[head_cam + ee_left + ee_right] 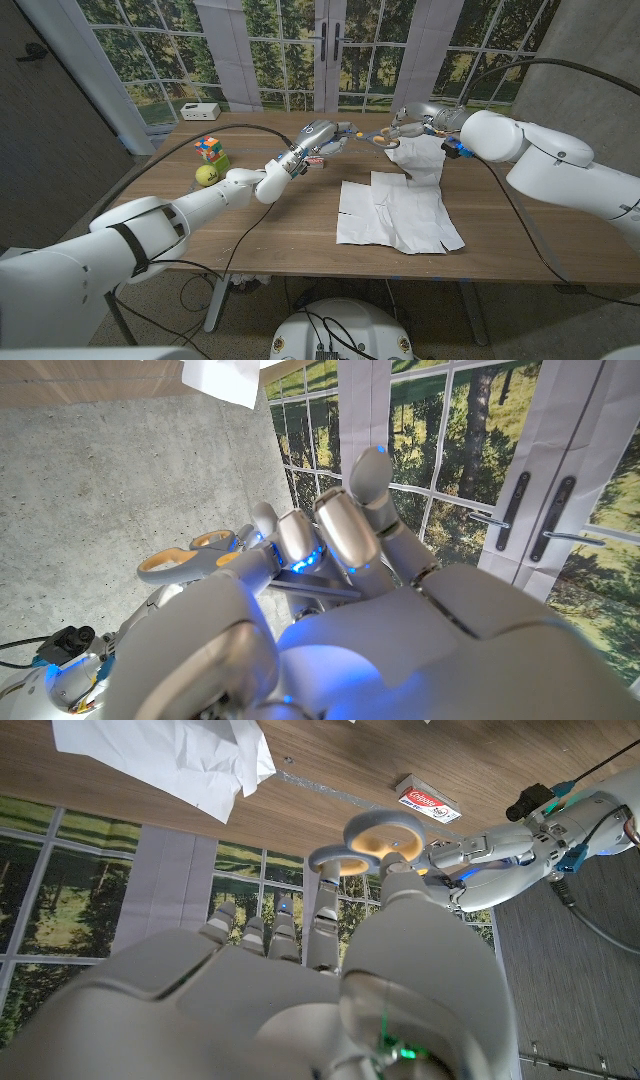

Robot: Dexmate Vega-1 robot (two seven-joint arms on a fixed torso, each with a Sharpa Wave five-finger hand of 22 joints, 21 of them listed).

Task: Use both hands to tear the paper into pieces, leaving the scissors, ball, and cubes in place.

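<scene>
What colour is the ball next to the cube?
The ball is yellow-green, like a tennis ball; the head view shows it best, beside the multicoloured cube.

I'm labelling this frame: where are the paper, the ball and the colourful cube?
paper (395,212), head view, on the flat sheet's middle.
ball (206,175), head view, on its yellow-green centre.
colourful cube (209,148), head view, on its top face.

White paper (398,210) lies in creased pieces on the table, one corner curling up. The scissors (383,138), with orange handles, are up in the air. A yellow ball (206,175) sits beside colourful cubes (209,149).
</scene>
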